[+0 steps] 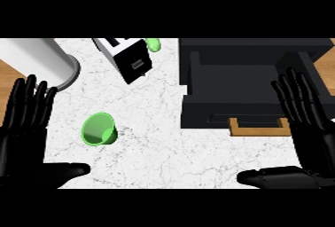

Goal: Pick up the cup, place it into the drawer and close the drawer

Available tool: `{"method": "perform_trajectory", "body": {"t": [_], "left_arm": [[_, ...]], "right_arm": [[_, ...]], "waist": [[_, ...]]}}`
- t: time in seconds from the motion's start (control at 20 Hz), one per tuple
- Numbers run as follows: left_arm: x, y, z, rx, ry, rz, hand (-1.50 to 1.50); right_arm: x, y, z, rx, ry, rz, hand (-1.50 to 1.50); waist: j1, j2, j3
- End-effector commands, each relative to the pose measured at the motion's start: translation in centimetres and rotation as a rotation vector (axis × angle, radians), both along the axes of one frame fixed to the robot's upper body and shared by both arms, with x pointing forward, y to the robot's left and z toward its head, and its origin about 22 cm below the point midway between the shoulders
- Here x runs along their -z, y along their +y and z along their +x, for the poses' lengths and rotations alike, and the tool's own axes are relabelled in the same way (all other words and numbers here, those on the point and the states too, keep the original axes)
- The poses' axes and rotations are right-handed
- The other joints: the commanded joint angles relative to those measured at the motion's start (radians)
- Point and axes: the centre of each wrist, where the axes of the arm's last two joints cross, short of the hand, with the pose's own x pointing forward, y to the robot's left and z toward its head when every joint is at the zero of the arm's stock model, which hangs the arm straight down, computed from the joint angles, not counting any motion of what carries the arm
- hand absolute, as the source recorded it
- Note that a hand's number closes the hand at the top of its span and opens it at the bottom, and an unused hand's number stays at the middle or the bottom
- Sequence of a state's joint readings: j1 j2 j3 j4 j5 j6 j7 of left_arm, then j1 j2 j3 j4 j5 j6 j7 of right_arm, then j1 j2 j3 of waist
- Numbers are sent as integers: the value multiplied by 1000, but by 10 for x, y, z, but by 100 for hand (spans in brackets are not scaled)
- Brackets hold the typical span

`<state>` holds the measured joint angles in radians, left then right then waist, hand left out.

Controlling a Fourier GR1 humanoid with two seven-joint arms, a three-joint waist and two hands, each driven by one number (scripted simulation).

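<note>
Head view, single moment.

Task items:
- Drawer (216,111): dark grey, boxy, at the right half of the counter (163,155). It is pulled open, and its hollow interior is seen from above with nothing visible inside. A tan wooden handle (258,131) sits on its near front edge.
- Cup (99,129): bright green and plain, on the counter left of centre, well apart from the drawer. The mouth shows as an oval turned upward, with the paler inside visible. It stands upright.

Surroundings:
- The counter is white marble with fine grey veining. A strip of wooden floor (5,73) shows past its left edge.
- Left hand (20,146): black, at the left edge, fingers straight and spread, thumb out toward the centre. It holds nothing and lies just beside the cup without touching it.
- Right hand (314,150): in the same open pose at the right edge and holding nothing. Its fingers overlap the drawer's right side in this view.
- White cylinder (36,60): at the far left corner.
- White box (127,60): has a black front face and stands at an angle between the cylinder and the drawer.
- Small green object (153,45): just behind the box, partly hidden.
- Bare counter lies between the cup and the drawer.

Writing: there is a small pale plate on the box's black face, but nothing on it can be read.
</note>
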<state>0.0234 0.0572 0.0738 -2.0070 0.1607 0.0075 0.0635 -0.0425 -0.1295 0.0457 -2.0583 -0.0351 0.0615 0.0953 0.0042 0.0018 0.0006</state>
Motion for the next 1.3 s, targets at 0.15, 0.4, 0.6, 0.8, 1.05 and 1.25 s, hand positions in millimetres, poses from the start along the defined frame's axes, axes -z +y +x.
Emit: {"method": "perform_trajectory", "body": {"t": [0.15, 0.4, 0.6, 0.8, 1.05, 1.25], "left_arm": [[24, 37, 5, -53, 72, -61, -150], [68, 40, 18, -84, 153, -46, -150], [103, 25, 19, -96, 205, -29, -150], [125, 39, 25, -133, 230, 0, -150], [144, 45, 16, -177, 269, -14, -150], [195, 61, 4, -160, 301, -11, -150]], "right_arm": [[12, -7, 22, -26, 35, 1, -150], [-5, -21, 40, -41, 21, -14, -150], [3, -20, 32, -48, 9, -28, -150], [-12, -23, 44, -33, -8, -14, -150], [-10, -29, 37, -42, -10, -12, -150], [-15, -42, 48, -4, -25, -14, -150]], "waist": [[-2, -1, -1], [-3, -1, -1], [-7, -1, -1], [-6, -1, -1], [-5, -2, -1], [-7, -1, -1]]}}
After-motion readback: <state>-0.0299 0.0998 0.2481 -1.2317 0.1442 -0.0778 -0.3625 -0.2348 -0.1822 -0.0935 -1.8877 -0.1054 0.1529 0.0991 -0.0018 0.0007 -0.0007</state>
